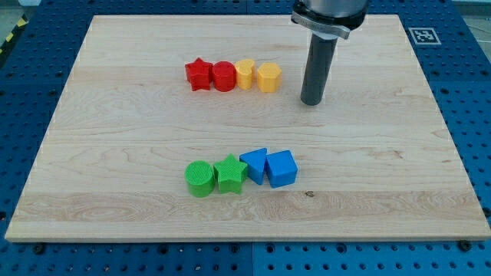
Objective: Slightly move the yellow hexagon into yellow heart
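Note:
The yellow hexagon sits at the right end of a row of blocks in the upper middle of the wooden board. The yellow heart is right next to it on its left, touching or nearly touching. My tip rests on the board to the right of the hexagon and slightly lower in the view, with a small gap between them. The dark rod stands upright above the tip.
A red cylinder and a red star continue the row to the left of the heart. Lower down, a second row holds a green cylinder, a green star, a blue triangle and a blue cube.

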